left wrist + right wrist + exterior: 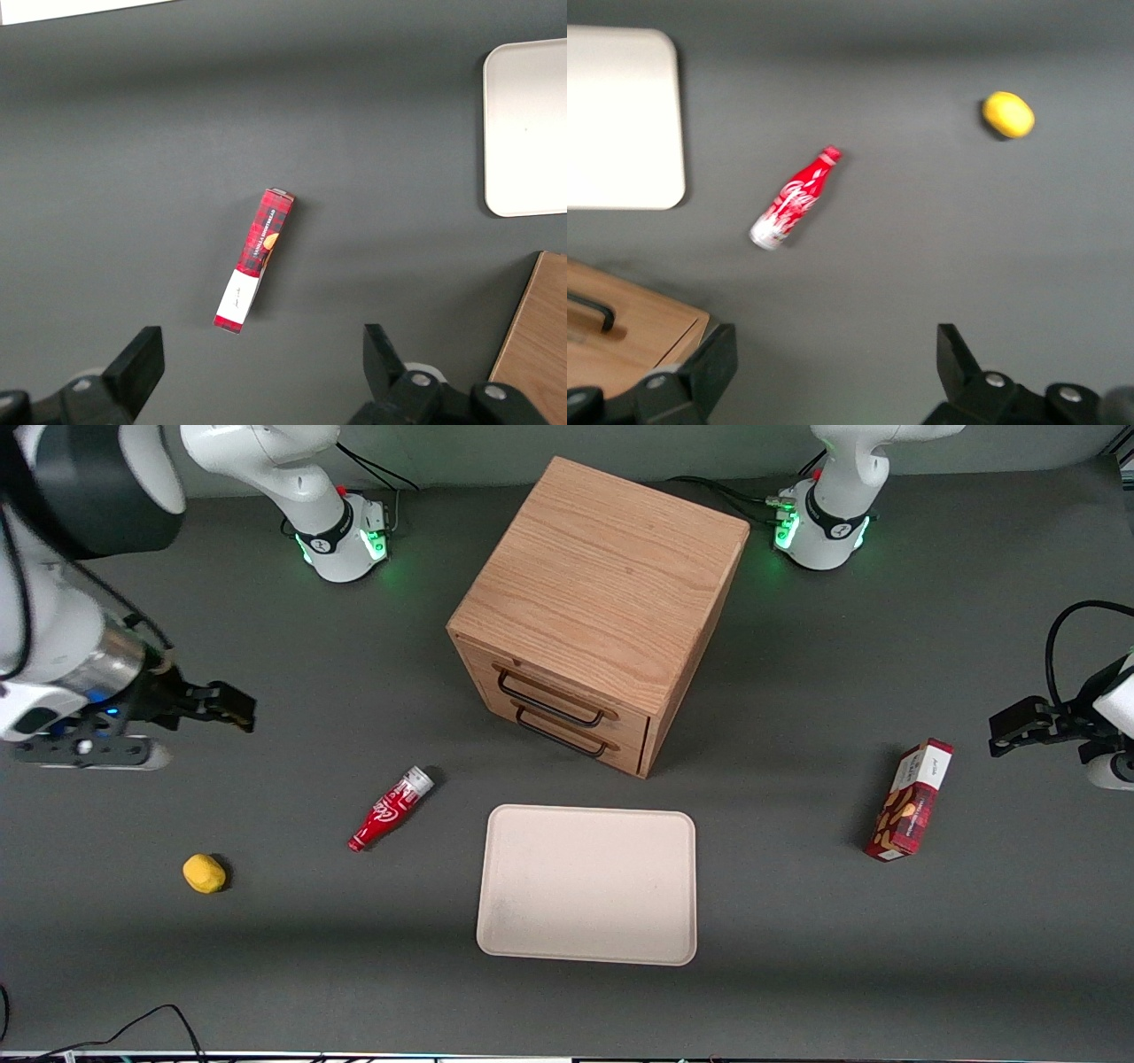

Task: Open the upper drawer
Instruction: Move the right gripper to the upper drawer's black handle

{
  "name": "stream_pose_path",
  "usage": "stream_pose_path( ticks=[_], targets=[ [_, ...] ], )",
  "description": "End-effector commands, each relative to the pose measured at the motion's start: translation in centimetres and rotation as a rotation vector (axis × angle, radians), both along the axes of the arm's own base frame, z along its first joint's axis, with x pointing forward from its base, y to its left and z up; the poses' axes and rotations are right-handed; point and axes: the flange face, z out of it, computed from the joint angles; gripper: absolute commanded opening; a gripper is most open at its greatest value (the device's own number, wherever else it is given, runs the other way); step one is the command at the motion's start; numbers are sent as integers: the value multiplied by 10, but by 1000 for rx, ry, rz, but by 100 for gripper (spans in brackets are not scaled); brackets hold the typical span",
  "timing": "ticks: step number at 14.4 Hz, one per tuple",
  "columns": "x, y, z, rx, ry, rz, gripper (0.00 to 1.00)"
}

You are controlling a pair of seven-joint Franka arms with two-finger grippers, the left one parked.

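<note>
One black two-finger gripper (232,707) hung wide open, empty | shallow light-oak upper drawer (558,697) sat shut, well apart toward table centre | likely stiff, light-sliding; hook its thin black wire handle (549,701).

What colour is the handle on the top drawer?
Black, on the upper drawer; front view shows it best. The gripper is open.

I see the cabinet (601,602) mid-table, its upper drawer (567,695) above the bottom drawer (576,731), both shut. The tray (586,886) lies nearer my front camera, in front of them. Bottle (390,809) and lemon (204,873) lie toward the working arm's end, under my gripper (232,708), fingers spread; the box (910,800) toward the parked arm's.
</note>
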Motion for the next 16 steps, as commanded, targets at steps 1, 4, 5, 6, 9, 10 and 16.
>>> stream_pose_path(
  ticks=[1, 4, 5, 6, 9, 10, 16],
  targets=[
    [-2, 60, -7, 16, 26, 163, 100],
    [-8, 106, -11, 111, 47, 329, 100],
    [-16, 132, -9, 114, 42, 392, 100],
    [-23, 154, -10, 114, 41, 430, 100],
    [-41, 205, -22, 157, 58, 590, 100],
    [-38, 213, -29, 184, 56, 635, 100],
    [-26, 238, -61, 299, 26, 905, 100]
  ],
)
